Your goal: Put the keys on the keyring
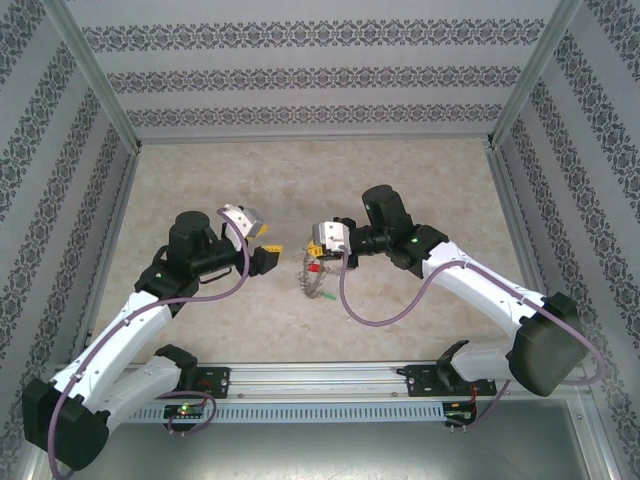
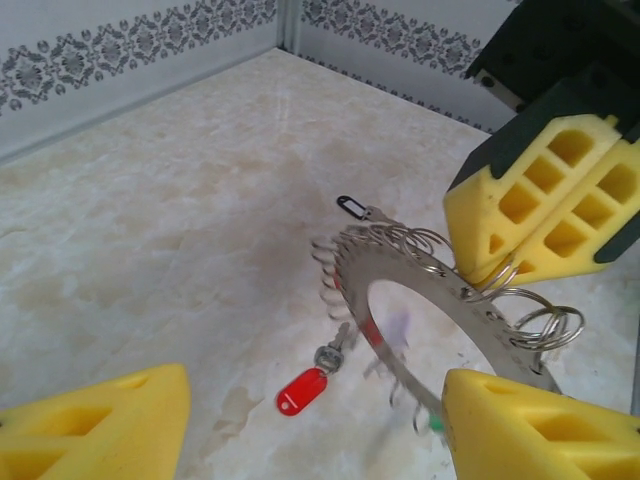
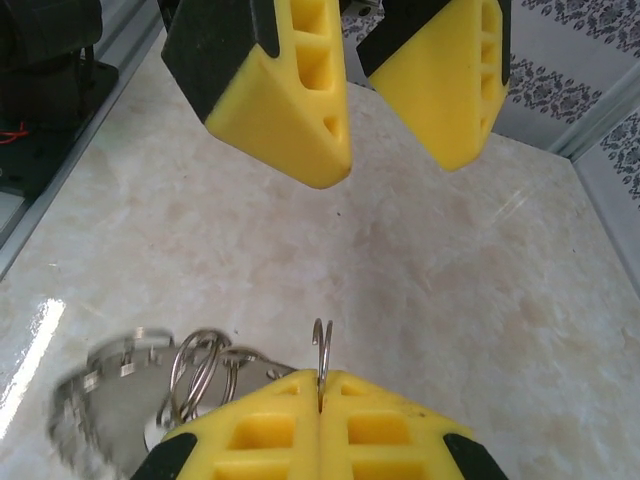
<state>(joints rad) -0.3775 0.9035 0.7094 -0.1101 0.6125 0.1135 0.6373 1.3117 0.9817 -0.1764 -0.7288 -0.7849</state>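
The keyring (image 2: 400,258) stands on edge between the two grippers. It is tilted, so from the left wrist its flat grey band is seen slantwise, with the wide hole turned partly toward the left jaws. Its spread runs from just under the right jaws down to just beside one finger of the left gripper (image 3: 395,160); whether ring and finger touch I cannot tell. Small wire loops fringe the rim all round.

One red key (image 2: 303,390) sits below the ring's lower rim, ahead of the left jaws and about midway across their gap. Its long axis slants, with the red oval head lowest and nearest the left jaws and the silver blade pointing up at the rim's loops. Whether it is hooked through a loop I cannot tell. A small dark oval tag (image 2: 350,205) sits at the ring's far rim, pointing away from the left jaws.

The right gripper (image 3: 320,390) has its jaws pressed together, pinching one upright wire loop (image 3: 320,355) of the rim at the fingertips. The left gripper faces it with its fingers spread apart and nothing between them. Under everything lies the marbled beige table (image 2: 150,250).
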